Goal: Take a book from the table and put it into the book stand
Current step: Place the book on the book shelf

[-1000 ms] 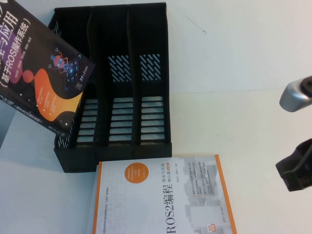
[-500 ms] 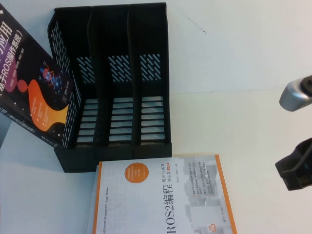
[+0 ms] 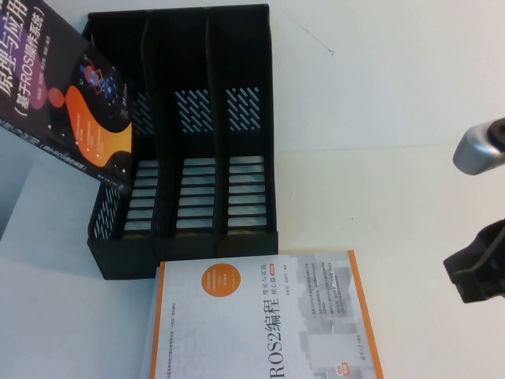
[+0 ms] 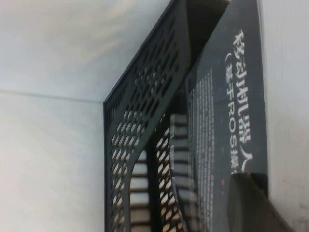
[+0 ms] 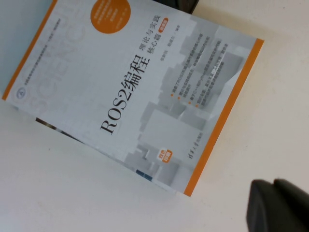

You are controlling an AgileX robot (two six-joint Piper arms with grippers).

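1. The dark book (image 3: 67,99) is held tilted in the air at the left of the black rack (image 3: 185,150), its lower corner now overlapping the rack's leftmost slot. Half a second ago it sat lower and only slightly further to the left, at the perforated side wall, so it has mostly risen.
2. I judge this to be the lining-up stage: the book is not yet down in a slot, and its edge still needs to clear the left wall before it can drop in.
3. The left gripper is out of the overhead frame. In its wrist view the book's cover (image 4: 231,111) runs alongside the rack's side wall (image 4: 145,145), and a dark rounded shape at the bottom edge is likely one of the jaws — I cannot tell how they are set, though the book is plainly being carried.
4. The right gripper (image 3: 477,272) waits at the right edge over the worktop (image 3: 394,103), unchanged; only part of it shows, so its jaws cannot be read.
5. The white ROS2 book (image 3: 260,320) lies flat in front of the rack, cut off at the bottom.
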